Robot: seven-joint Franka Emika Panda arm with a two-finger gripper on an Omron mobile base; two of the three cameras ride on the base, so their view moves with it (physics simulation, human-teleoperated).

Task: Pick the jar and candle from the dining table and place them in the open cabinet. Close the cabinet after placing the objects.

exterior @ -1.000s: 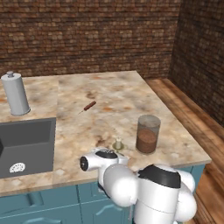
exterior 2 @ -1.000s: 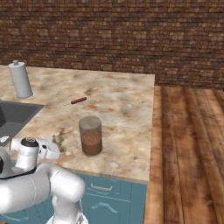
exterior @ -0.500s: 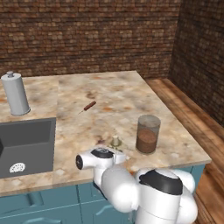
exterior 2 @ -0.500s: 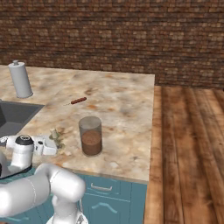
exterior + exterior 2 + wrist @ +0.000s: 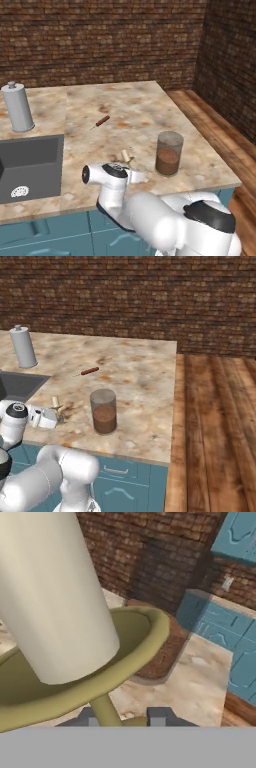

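Jaws flanking candle [image 5: 60, 612] stem, barely apart

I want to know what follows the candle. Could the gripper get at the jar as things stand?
Probably yes. The jar stands upright on open dining table, just beside the gripper, nothing between. But the fingers straddle the candle stem, so that goes first.
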